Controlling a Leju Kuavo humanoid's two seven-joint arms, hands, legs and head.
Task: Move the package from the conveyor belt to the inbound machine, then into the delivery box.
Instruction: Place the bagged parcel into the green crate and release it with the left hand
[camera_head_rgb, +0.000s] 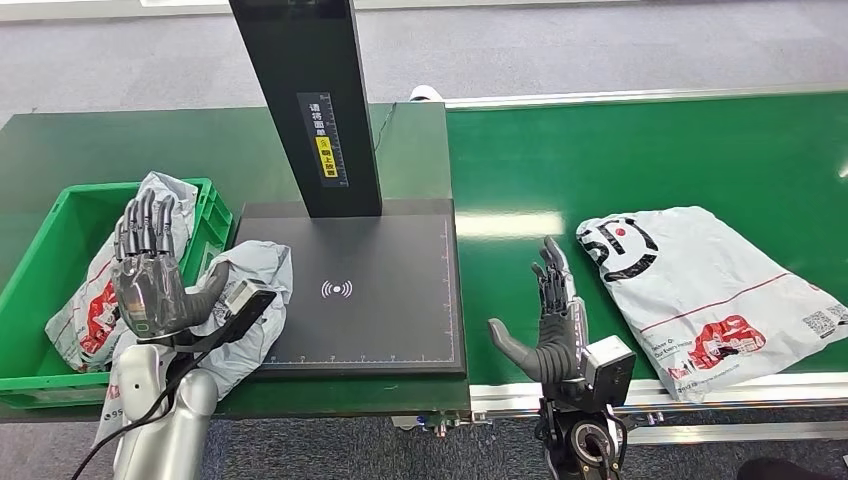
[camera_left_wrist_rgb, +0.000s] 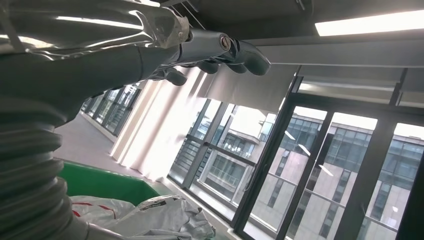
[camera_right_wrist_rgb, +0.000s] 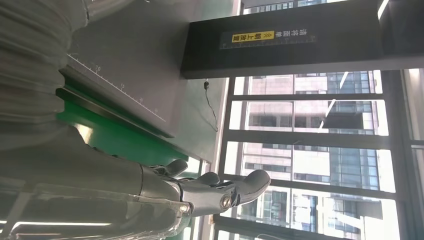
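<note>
Left hand (camera_head_rgb: 150, 275), nearest the camera, low at the left: raised with the palm facing away, fingers straight and apart, thumb out, holding nothing; hovering over the near right corner of the green bin (camera_head_rgb: 30, 270).
Green bin: far left on the dark table; one grey bag with red print (camera_head_rgb: 92, 300) lying inside against the near wall.
Crumpled grey bag (camera_head_rgb: 250, 270): draped over the bin's right rim and onto the left edge of the black scanner plate (camera_head_rgb: 370, 300); not fully inside the bin.
Scanner plate: centre, flat, wireless mark in its middle; black post (camera_head_rgb: 305, 100) with a yellow label rising from its far edge.
Right hand (camera_head_rgb: 545, 325): right of the plate, over the green conveyor belt (camera_head_rgb: 650, 150); held upright, fingers extended and apart, thumb out to the side, holding nothing.
Package (camera_head_rgb: 705, 295): flat grey mailer with black and red print and a code mark, lying on the belt near its front edge, just right of the right hand, not touched.
Step in hand, by judgement: picking the package off the belt with the right hand.
Handling advice: approach low from the near left edge; slide fingers under the thin film, thumb on top; expect sag and slip; lift clear of the belt rail; lay flat on the plate's centre, clear of the crumpled bag.
</note>
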